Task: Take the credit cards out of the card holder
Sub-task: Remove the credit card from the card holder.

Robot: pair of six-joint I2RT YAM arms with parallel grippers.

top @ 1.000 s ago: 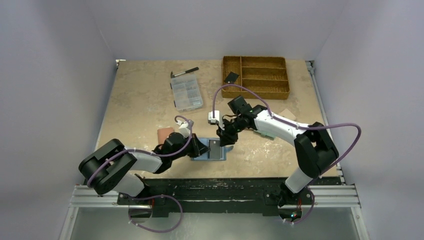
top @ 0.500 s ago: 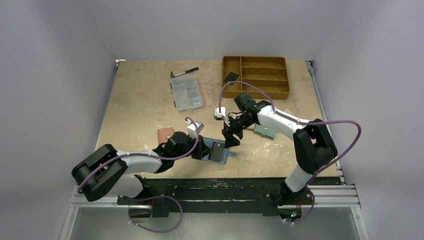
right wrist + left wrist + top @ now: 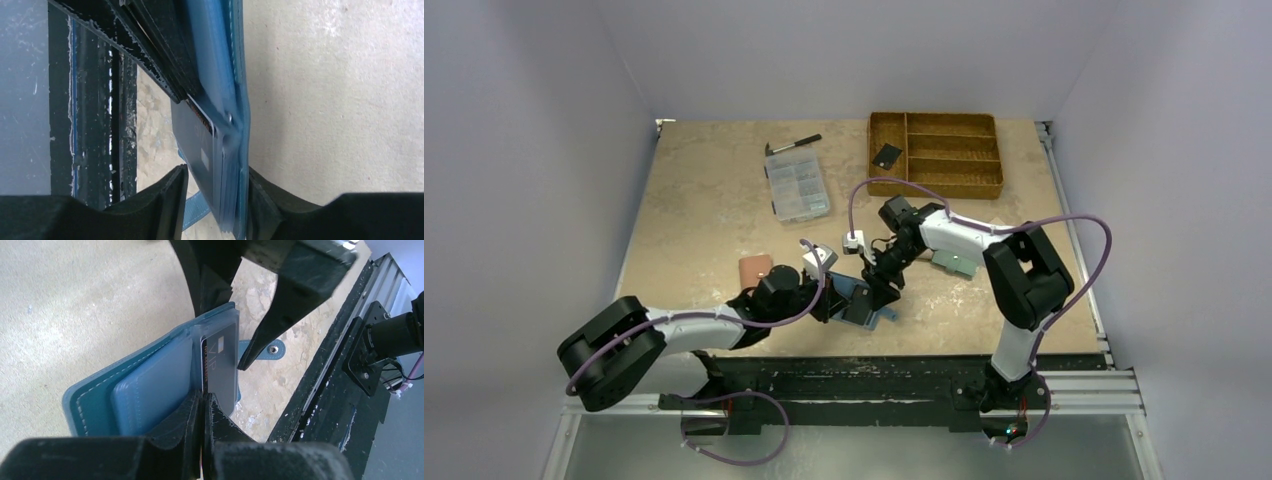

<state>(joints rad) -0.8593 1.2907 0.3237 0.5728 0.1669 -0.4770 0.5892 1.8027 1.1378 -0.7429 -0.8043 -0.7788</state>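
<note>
The blue card holder (image 3: 861,307) is tilted up off the table near the front edge, open. My left gripper (image 3: 832,297) is shut on an inner leaf of it (image 3: 150,385). A greyish credit card (image 3: 222,365) sits in its pocket, with a black-edged card just behind it. My right gripper (image 3: 882,285) is open and straddles the holder's far edge: in the right wrist view the holder (image 3: 235,90) and the stacked cards (image 3: 200,145) lie between its fingers (image 3: 170,197), the right finger touching the cover. A black card (image 3: 886,155) lies in the wicker tray.
The wicker tray (image 3: 944,178) stands at the back right. A clear compartment box (image 3: 797,186) and a hammer (image 3: 794,144) lie at the back middle. A pinkish wallet (image 3: 754,270) lies left of my left gripper, and a teal-green wallet (image 3: 952,262) lies under the right arm. The black front rail (image 3: 330,390) is close.
My left gripper has tilted the card holder up from flat on the table. My right gripper lifted away, then came back down around the holder's far edge.
</note>
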